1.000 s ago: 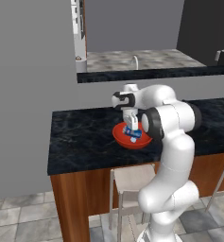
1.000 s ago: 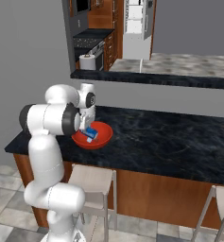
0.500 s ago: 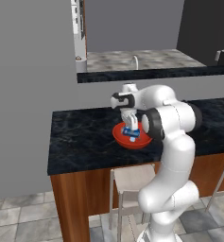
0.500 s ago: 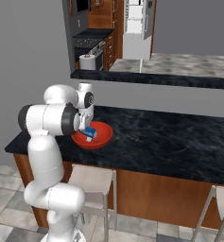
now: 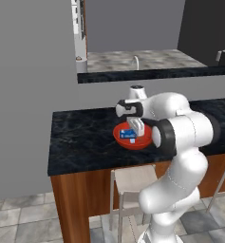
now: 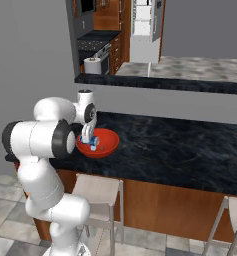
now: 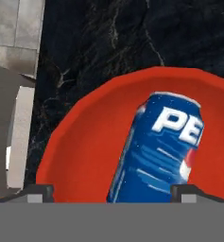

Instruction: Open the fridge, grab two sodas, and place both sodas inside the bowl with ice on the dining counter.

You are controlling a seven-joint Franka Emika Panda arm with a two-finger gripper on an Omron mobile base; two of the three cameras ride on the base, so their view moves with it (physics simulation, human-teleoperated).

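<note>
Marble, black with white veins, tops the dining counter [image 5: 80,137], which runs across both base views on a brown wooden base; a pale stool [image 5: 133,182] is tucked under its near edge. Behind it stands a higher black marble ledge [image 6: 190,70] with a faucet [image 5: 136,62] showing past it, and beyond that, in the right base view, the fridge [image 6: 142,27] stands open, its white shelves showing next to brown wooden cabinets [image 6: 107,15]. The white arm bends over the dining counter and hangs its gripper [image 5: 135,127] directly above the bowl [image 5: 145,141], a shallow red-orange dish sitting on the marble near the counter's front edge. Inside the bowl lies the blue can [image 7: 156,151], tipped on its side against the red floor, white lettering and a red mark facing up in the hand view. The two dark fingertips [image 7: 35,193] show at the bottom corners of the hand view, spread wide apart on either side of the can's lower end and holding nothing. The can rests free of both tips.
</note>
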